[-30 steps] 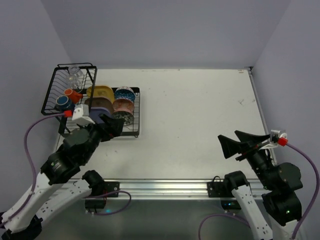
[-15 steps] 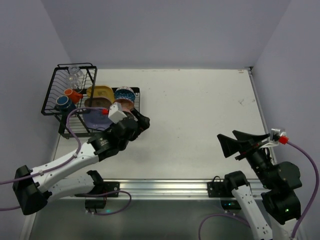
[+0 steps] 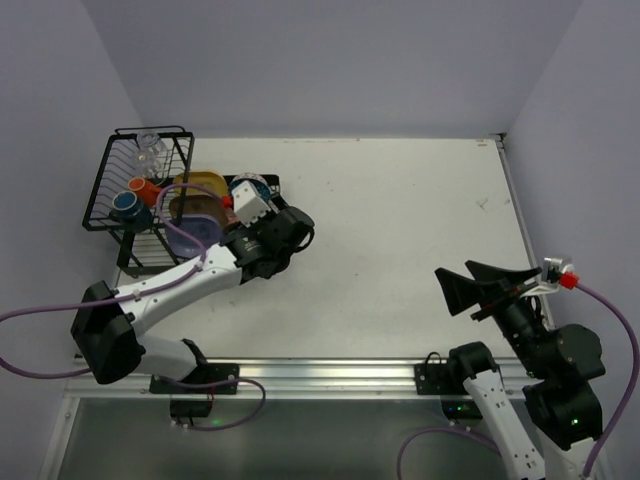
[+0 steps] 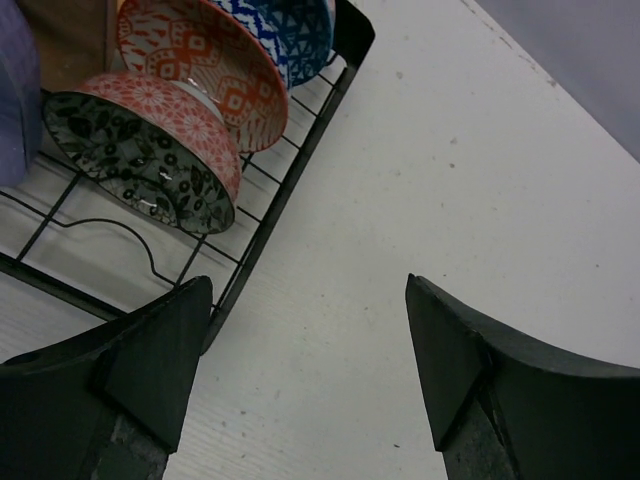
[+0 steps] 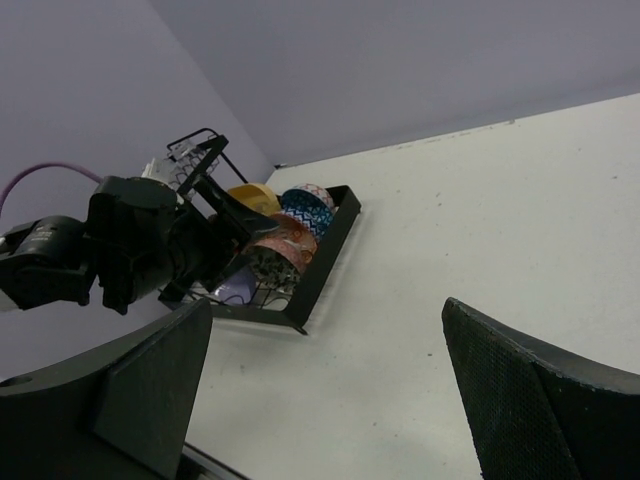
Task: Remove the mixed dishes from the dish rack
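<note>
White arms, black hands, purple cables

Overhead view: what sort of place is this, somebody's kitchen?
Probably a robot test booth, not a kitchen: a white table closed in by plain lavender walls, the left arm and right arm bolted to a metal rail, and a loaded dish rack as practice.

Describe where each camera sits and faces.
Top external: high behind the robot, looking down on the white table, black wire dish rack, left arm, right arm.
Left wrist: on the left gripper, facing down at the rack's corner, patterned bowls; own fingers show.
Right wrist: on the right gripper, facing across the table; own fingers show.
Shared: all see the rack.
</note>
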Motion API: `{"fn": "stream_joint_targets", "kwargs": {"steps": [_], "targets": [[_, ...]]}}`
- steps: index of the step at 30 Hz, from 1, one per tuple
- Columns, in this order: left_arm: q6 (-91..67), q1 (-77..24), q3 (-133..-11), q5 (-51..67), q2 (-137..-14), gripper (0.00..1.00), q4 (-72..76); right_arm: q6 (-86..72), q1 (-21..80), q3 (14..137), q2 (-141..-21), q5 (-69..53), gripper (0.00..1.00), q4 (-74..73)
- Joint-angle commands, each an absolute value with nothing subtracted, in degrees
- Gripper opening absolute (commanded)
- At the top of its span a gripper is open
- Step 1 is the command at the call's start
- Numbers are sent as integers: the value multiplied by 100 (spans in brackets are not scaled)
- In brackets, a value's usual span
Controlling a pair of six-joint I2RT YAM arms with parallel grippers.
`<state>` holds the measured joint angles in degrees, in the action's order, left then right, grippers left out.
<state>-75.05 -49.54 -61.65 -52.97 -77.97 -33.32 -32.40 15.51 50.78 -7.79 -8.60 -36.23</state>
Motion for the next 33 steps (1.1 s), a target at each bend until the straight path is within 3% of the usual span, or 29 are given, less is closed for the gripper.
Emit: {"fn": "stream_joint_targets", "kwargs": {"steps": [1,8,25,27,33], "targets": [[-7796,-4616,-6074,-5863,-7875,81,-3586,-3225,1564,5265,-730,-861,99,-3559],[-6760,-4122,-5187,-5414,-7655,74,-1664,-3234,1564,5361,-764,-1256,99,-3533],[-6328,-3243,-4781,-4860,-8358,57,-273,-3111,1565,5379,-975,-1380,99,-3612],[-6389,-3182,-4781,-4825,-8455,49,-255,-3094,1564,5388,-984,-1380,99,-3612],[-6548,-3138,-4614,-4843,-8604,42,122,-3085,1564,5396,-1011,-1380,99,-3595]]}}
